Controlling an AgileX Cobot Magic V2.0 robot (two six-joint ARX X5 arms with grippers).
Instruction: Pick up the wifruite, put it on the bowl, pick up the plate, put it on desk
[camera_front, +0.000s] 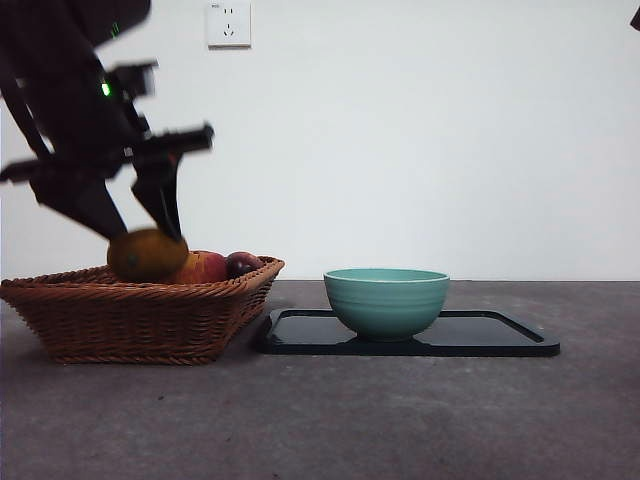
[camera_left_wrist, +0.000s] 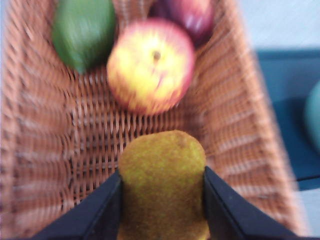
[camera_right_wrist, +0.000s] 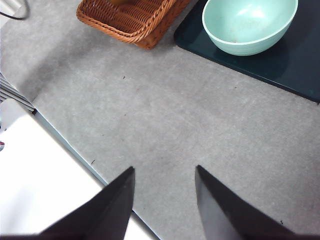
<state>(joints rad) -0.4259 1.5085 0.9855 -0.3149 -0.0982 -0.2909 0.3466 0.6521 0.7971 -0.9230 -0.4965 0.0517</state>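
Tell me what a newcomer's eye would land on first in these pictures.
First, the big dark left gripper coming in from the upper side, its jaws shut on the brown-orange wifruite just above the wicker basket, which also holds a red-yellow apple. Next, the teal bowl, empty, standing on the black tray beside the basket. The right gripper waits open over the bare grey desk.

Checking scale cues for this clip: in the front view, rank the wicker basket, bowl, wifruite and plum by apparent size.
1. wicker basket
2. bowl
3. wifruite, held in the left gripper
4. plum, partly hidden, so its true size is unsure
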